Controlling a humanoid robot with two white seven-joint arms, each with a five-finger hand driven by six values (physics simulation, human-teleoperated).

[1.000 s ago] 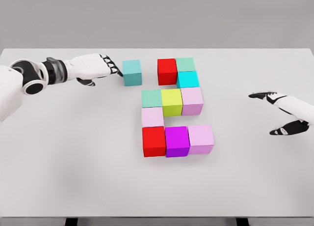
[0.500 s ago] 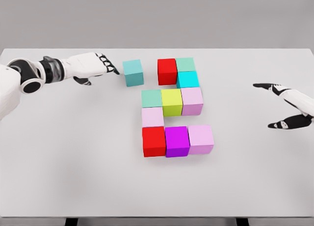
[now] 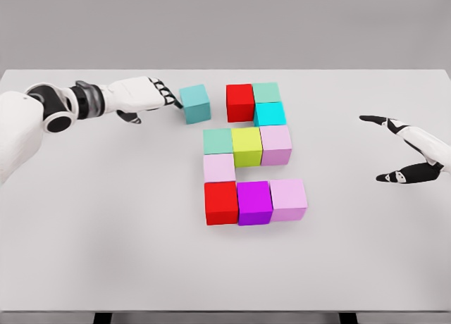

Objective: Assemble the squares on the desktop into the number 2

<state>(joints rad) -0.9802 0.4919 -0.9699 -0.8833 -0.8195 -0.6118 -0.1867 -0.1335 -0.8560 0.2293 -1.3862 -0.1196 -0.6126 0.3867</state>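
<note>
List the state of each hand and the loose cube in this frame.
left hand: fingers extended flat, fingertips against the left face of the loose cube, not grasping.
right hand: open, holding nothing, over the table's right side.
teal cube: upright on the table, separated by a gap from the red cube of the figure.

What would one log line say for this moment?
left hand: fingertips against loose teal block | gap to red block | right hand: open, idle

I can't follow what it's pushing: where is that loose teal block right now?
In the head view the teal block sits at the table's far left-centre, against the left hand's fingertips, with a gap between it and the red block.
</note>
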